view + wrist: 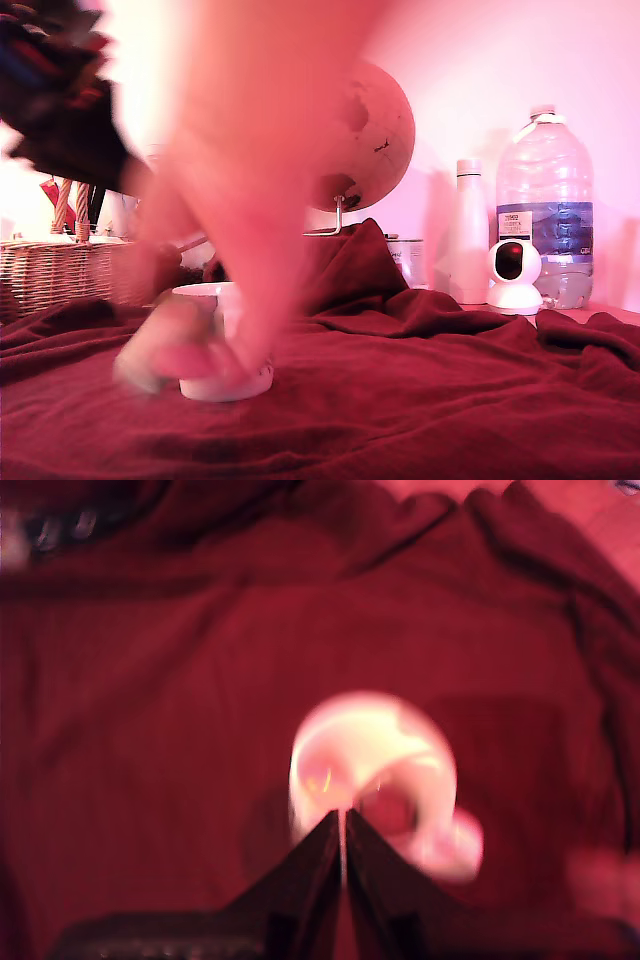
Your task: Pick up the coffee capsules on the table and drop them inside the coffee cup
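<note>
Currently gripper [341, 825] fingers pressed together, nothing visibly pinched; coffee cup [372, 780] just beyond the tips on the table [150, 700]. A hand [200, 355] reaches near the cup. No capsule visible; wait for clearance before moving

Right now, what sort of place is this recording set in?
Probably a home room used as a makeshift setup, not a lab: a red fleece-draped table, a wicker basket, a globe, a large water bottle and a small white camera against the wall.
</note>
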`<act>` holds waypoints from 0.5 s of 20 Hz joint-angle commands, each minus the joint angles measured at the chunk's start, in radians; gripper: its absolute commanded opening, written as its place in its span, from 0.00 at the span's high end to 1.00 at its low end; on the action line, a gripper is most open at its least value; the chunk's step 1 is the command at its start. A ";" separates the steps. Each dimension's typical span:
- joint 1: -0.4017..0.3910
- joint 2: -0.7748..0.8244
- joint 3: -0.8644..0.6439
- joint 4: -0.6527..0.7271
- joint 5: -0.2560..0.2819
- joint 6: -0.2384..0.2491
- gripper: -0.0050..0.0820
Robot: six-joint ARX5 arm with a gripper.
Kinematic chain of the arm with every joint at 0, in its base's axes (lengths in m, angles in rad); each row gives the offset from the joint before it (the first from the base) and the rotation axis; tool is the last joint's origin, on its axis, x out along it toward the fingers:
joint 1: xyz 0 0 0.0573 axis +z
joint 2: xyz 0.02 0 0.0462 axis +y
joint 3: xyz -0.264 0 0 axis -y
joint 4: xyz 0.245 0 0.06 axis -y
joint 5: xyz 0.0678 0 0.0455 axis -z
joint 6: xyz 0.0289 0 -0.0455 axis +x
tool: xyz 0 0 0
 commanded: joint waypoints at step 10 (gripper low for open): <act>-0.003 -0.171 -0.235 0.101 -0.089 -0.154 0.96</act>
